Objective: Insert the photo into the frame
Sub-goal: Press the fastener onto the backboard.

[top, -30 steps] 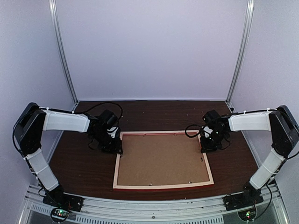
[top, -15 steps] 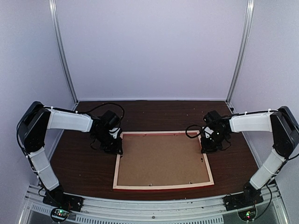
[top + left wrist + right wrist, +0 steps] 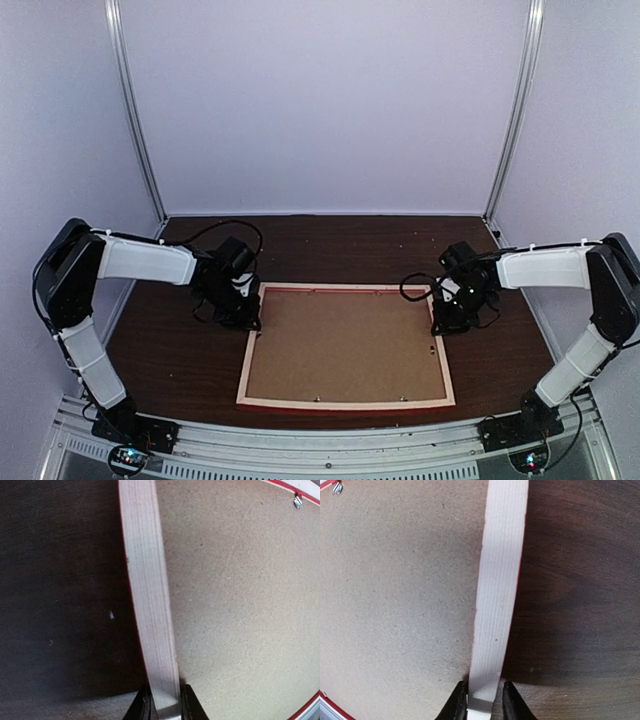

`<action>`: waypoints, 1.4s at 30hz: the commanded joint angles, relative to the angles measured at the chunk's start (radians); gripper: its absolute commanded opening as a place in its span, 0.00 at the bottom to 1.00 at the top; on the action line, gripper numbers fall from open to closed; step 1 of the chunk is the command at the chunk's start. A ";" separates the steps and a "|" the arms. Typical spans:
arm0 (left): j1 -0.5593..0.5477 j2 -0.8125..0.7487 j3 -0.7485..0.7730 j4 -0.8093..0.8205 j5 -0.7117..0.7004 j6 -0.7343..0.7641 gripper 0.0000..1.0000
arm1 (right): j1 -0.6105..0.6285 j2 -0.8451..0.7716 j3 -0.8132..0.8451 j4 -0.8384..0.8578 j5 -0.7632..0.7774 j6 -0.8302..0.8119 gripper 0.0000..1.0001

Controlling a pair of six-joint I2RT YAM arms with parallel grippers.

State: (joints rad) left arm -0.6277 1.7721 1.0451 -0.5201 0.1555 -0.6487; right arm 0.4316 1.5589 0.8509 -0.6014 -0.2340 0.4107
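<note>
The frame point(image 3: 345, 404) lies back-up on the dark table, pale wood rails facing up and a red edge showing along its near side. A brown backing board point(image 3: 345, 345) fills it, and the photo is hidden. My left gripper point(image 3: 248, 318) is shut on the frame's left rail point(image 3: 147, 590), a finger on each side of the rail at my left gripper point(image 3: 165, 707). My right gripper point(image 3: 440, 322) is slightly open around the right rail point(image 3: 500, 580), the rail running between the fingers of my right gripper point(image 3: 481, 705).
The backing board point(image 3: 240, 605) carries small metal tabs near its corners point(image 3: 297, 501), also one tab point(image 3: 338, 487) in the right wrist view. Dark wood table point(image 3: 180, 350) surrounds the frame. White walls and metal posts point(image 3: 135, 110) enclose the back and sides.
My left gripper has closed onto the left rail. The frame has shifted a little: its near edge now sits lower in the view and more level. My right gripper moved slightly nearer.
</note>
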 commanded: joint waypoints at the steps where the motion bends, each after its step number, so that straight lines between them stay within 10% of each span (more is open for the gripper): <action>1: 0.005 -0.030 -0.043 -0.021 -0.059 0.019 0.11 | 0.000 -0.040 0.005 -0.063 -0.005 -0.031 0.30; 23: -0.026 -0.080 -0.100 -0.026 -0.105 -0.025 0.12 | 0.166 -0.134 -0.106 0.005 -0.028 0.133 0.57; 42: -0.027 -0.097 -0.112 -0.027 -0.109 -0.026 0.12 | 0.228 -0.089 -0.087 -0.056 0.072 0.107 0.35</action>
State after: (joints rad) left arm -0.6483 1.6917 0.9588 -0.5022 0.0528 -0.6838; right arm 0.6559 1.4548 0.7528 -0.6376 -0.2016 0.5381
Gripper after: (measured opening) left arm 0.155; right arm 0.365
